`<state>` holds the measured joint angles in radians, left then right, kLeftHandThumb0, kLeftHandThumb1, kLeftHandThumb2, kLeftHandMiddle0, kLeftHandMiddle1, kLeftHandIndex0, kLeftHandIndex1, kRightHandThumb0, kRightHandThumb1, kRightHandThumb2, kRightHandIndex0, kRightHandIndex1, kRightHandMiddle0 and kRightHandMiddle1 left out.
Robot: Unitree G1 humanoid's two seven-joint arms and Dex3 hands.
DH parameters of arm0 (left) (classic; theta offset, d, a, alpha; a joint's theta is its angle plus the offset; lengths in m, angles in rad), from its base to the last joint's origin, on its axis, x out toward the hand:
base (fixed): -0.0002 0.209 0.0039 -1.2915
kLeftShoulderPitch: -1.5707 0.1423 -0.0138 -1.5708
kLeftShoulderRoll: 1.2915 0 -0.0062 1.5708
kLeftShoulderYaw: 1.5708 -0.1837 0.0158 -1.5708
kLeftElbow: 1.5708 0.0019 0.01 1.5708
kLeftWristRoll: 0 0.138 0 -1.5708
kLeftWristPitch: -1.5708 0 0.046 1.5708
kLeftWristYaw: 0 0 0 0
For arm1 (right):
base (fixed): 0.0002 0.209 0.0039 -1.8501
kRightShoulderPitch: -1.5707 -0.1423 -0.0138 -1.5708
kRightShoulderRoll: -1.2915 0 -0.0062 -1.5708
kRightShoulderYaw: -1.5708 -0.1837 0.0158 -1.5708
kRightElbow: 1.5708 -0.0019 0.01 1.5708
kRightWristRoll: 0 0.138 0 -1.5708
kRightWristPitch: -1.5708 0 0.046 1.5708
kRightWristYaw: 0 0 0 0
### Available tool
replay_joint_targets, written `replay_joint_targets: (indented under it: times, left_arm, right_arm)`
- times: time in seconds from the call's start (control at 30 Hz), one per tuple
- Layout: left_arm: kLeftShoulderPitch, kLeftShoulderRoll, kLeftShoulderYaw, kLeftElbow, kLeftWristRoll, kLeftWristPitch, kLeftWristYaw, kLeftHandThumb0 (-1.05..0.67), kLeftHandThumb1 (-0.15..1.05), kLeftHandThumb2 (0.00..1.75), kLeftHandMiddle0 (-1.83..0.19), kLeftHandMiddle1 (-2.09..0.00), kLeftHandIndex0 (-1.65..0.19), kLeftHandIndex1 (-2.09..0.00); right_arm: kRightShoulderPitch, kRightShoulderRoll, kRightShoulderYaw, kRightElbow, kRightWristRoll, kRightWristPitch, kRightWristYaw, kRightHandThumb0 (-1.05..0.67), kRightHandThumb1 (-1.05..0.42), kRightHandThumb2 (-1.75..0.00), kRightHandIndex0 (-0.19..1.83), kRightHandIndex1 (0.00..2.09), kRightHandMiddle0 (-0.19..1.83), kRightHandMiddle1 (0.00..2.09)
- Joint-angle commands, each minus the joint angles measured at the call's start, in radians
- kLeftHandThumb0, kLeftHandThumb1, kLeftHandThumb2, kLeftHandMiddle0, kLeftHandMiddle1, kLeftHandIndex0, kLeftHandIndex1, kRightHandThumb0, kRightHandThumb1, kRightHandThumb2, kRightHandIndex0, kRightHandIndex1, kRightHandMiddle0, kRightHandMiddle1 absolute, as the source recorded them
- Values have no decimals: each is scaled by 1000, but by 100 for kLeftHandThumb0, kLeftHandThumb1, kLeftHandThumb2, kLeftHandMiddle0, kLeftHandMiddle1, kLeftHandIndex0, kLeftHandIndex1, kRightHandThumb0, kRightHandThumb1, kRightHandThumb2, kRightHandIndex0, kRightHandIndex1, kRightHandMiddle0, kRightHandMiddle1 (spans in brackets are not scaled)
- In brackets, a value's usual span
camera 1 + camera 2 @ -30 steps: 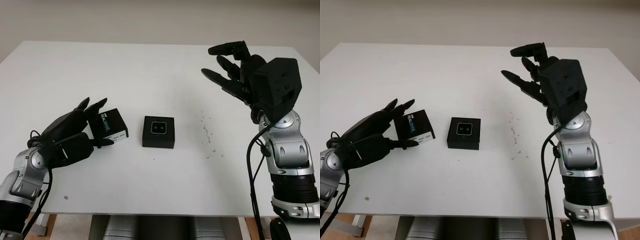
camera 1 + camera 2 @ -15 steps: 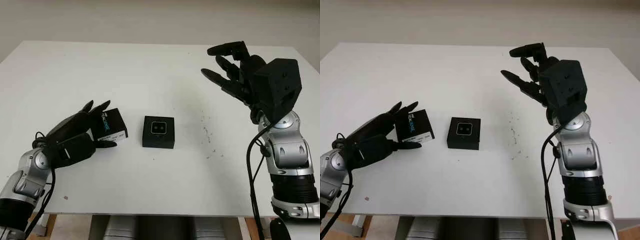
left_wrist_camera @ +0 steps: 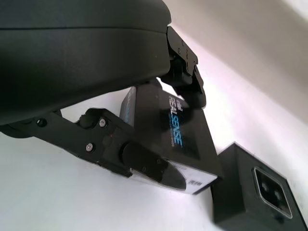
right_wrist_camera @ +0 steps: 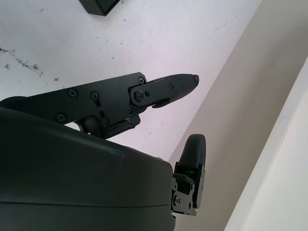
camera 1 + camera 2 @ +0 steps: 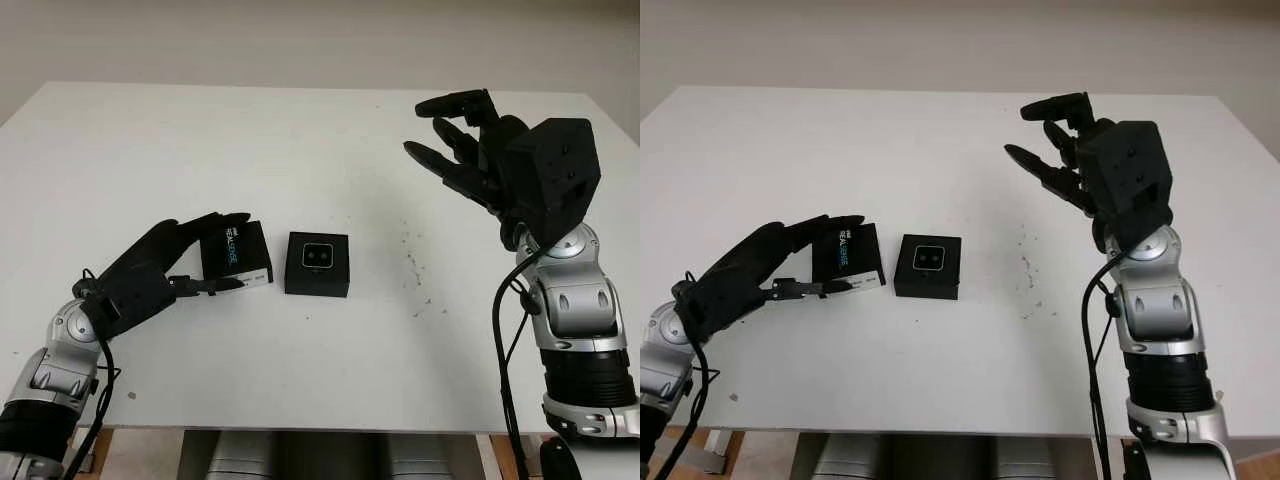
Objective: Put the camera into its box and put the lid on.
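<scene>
White table (image 5: 320,130) with dark specks, plain, seemingly beige wall (image 5: 320,40) behind

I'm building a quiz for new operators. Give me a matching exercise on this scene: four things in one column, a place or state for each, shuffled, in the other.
1. lid
2. box
3. left robot hand
4. right robot hand

A. raised above the table, open
B. on the table's middle, camera inside
C. between robot fingers, not yet gripped, just beside the box
D. closing on the lid

Pairs: 1-C, 2-B, 3-D, 4-A
</scene>
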<state>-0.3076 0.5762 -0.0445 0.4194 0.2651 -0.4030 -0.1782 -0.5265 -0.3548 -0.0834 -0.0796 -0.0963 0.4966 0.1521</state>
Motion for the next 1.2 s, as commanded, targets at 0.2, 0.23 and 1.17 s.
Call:
replay_joint_targets:
  times: [0.2,0.23,1.17]
  left_arm:
    - [-16,7,-52,107,208,-169,235,-17,93,6,-39,-135,-34,-125]
    - [-19,9,-58,115,229,-180,258,-16,94,6,-39,-135,-33,-126]
    - [-4,-44,48,-220,-172,232,-71,-17,101,6,-38,-157,-27,-136]
  right_arm:
    - [10,-4,-5,-28,11,8,1,-42,-105,-10,21,7,-9,135]
    - [10,-3,-6,-28,14,8,2,-43,-105,-9,21,7,-9,135]
    - [18,2,-22,-5,80,-54,30,-42,-105,-9,22,7,-13,134]
